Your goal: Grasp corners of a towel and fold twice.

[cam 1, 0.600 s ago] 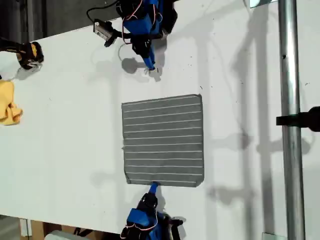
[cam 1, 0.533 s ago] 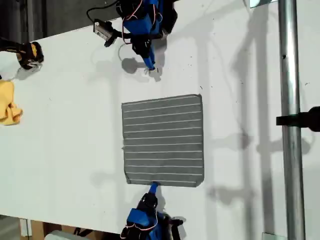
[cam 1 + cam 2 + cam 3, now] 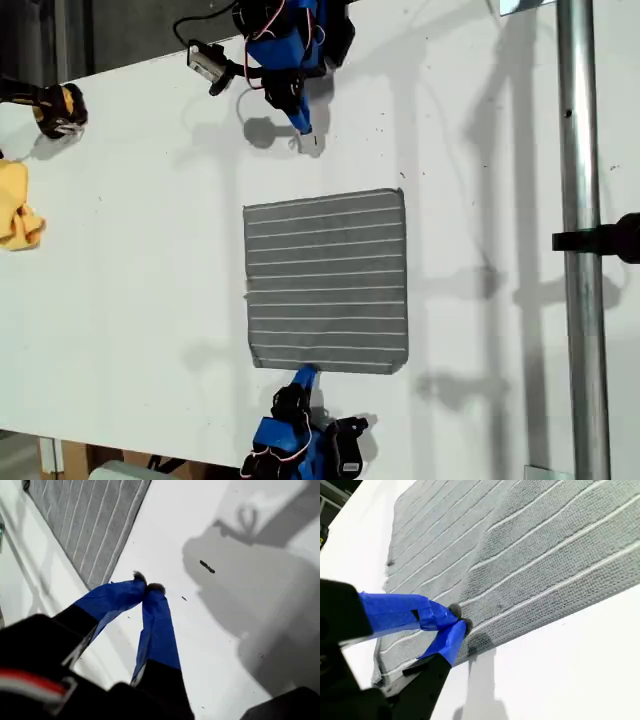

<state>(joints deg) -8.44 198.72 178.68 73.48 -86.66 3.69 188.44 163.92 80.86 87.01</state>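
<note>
The grey towel (image 3: 325, 280) with thin white stripes lies flat and unfolded in the middle of the white table. My first gripper (image 3: 303, 128) is at the top of the exterior view, a short way off the towel's far edge. In the first wrist view this gripper (image 3: 146, 587) is shut on nothing over bare table, with the towel (image 3: 90, 525) off to one side. My second gripper (image 3: 305, 376) reaches in from the bottom of the exterior view. Its tips (image 3: 459, 619) are together right at the towel's (image 3: 530, 555) near hem, and no fabric is lifted.
A small yellow cloth (image 3: 15, 205) and a black-and-yellow object (image 3: 55, 108) lie at the exterior view's left edge. A metal pole (image 3: 580, 240) with a black clamp (image 3: 605, 240) runs down the exterior view's right. White table surrounds the towel.
The second arm has turned slightly at the bottom of the exterior view, so its black wrist part now shows. The first gripper has shifted a little. The towel has not moved.
</note>
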